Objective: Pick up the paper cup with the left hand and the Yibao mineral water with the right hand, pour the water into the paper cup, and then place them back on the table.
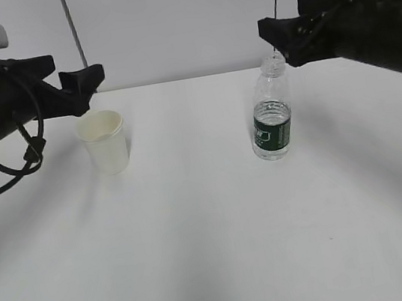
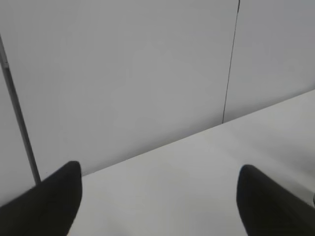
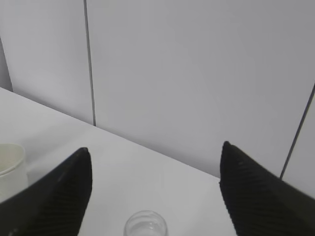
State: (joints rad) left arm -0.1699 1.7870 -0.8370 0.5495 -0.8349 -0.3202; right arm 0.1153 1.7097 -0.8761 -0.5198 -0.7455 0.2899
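Clear bottle [image 1: 271,122] standing upright beside upright cup [image 1: 105,140]; both grippers, left [image 1: 84,85] and right [image 1: 275,37], hovering wide open, empty.

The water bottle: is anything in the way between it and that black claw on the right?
Nothing visible. The right gripper hangs open just above the uncapped Yibao bottle, whose mouth shows between the fingers. The paper cup stands well off to the side on the white table.
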